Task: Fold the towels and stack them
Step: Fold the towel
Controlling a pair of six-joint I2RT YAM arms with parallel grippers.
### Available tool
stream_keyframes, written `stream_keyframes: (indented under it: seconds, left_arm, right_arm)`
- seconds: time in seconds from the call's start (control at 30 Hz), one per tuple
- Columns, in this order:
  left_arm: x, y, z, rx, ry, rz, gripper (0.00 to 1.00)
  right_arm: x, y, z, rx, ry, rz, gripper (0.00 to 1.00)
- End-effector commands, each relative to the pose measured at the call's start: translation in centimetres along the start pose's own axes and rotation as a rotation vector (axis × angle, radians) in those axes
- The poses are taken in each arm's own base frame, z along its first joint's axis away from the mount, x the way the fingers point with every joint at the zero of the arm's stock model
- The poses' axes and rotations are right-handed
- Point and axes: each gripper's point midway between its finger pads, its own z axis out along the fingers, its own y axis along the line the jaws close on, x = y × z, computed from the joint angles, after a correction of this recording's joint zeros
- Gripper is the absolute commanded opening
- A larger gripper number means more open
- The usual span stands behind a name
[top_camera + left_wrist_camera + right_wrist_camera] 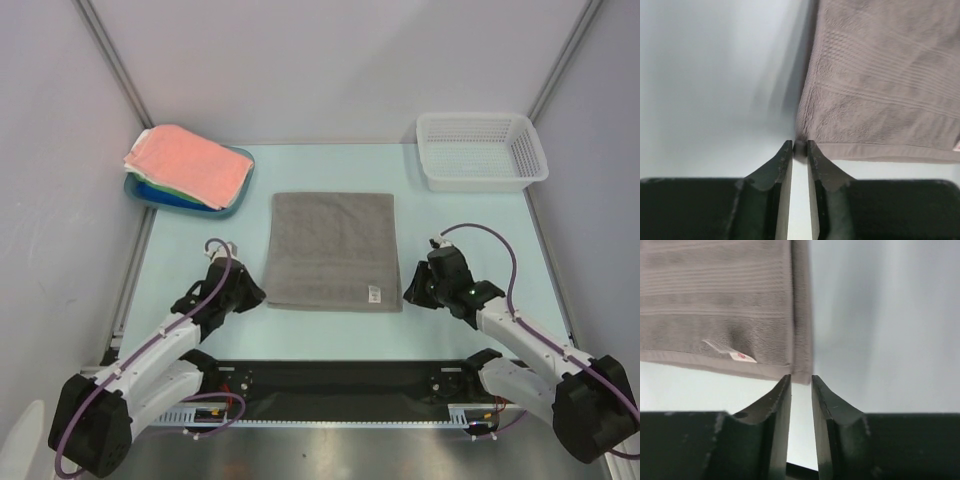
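A grey towel (333, 250) lies spread flat in the middle of the table, its white tag (374, 294) at the near right corner. My left gripper (258, 296) sits at the near left corner. In the left wrist view its tips (799, 145) stand a narrow gap apart, the grey towel's (880, 75) corner right at that gap. My right gripper (408, 294) sits at the near right corner; the right wrist view shows its tips (801, 379) slightly apart just short of the grey towel (715, 300) and tag (730, 352). Neither pinches cloth.
A salmon pink towel (188, 163) tops a pile of folded towels in the blue tray (160, 197) at the back left. A white perforated basket (480, 180) stands at the back right. Pale walls enclose the table on three sides.
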Motion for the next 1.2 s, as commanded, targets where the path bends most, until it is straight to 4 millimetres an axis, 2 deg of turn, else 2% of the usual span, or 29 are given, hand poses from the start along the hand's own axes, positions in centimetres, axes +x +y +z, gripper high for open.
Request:
stream_keyframes:
  seconds: [0.0, 0.07, 0.1, 0.13, 0.27, 0.37, 0.5, 0.67, 0.9, 1.17]
  left_arm:
    - [0.1, 1.1, 0.7, -0.039, -0.017, -0.010, 0.24]
    - [0.0, 1.0, 0.5, -0.038, -0.020, -0.006, 0.29]
    - [-0.6, 0.7, 0.3, -0.033, -0.034, -0.002, 0.34]
    - [-1.0, 0.6, 0.2, -0.041, -0.043, 0.001, 0.35]
    - [-3.9, -1.3, -0.6, -0.021, -0.098, 0.019, 0.42]
    - [-6.2, -2.2, -0.4, -0.054, -0.132, 0.049, 0.43]
    - [-6.8, -3.1, 0.4, -0.055, -0.102, 0.064, 0.41]
    - [-6.6, -3.0, 0.9, -0.053, -0.099, 0.076, 0.42]
    - [-5.9, -3.2, 1.4, -0.024, -0.089, 0.065, 0.42]
    - [-5.7, -3.1, 1.4, -0.019, -0.089, 0.067, 0.42]
  right_arm:
    - [0.5, -1.3, 0.5, 0.049, -0.004, 0.001, 0.33]
    - [0.4, -1.4, 0.5, 0.054, -0.010, 0.000, 0.43]
    - [0.3, -1.3, 0.4, 0.055, -0.013, 0.000, 0.45]
    - [-0.3, -1.3, 0.3, 0.063, -0.029, 0.000, 0.46]
    - [-3.9, 0.1, -0.3, 0.057, -0.104, 0.000, 0.47]
    - [-6.4, 1.8, 0.2, 0.041, -0.111, -0.007, 0.41]
    - [-5.4, 3.1, 1.4, 0.038, -0.067, -0.033, 0.36]
    - [-1.9, 1.9, 1.5, 0.044, -0.022, -0.012, 0.33]
    - [0.0, 1.0, 1.7, 0.082, 0.002, -0.022, 0.32]
    - [1.0, 0.7, 2.6, 0.100, 0.013, -0.024, 0.31]
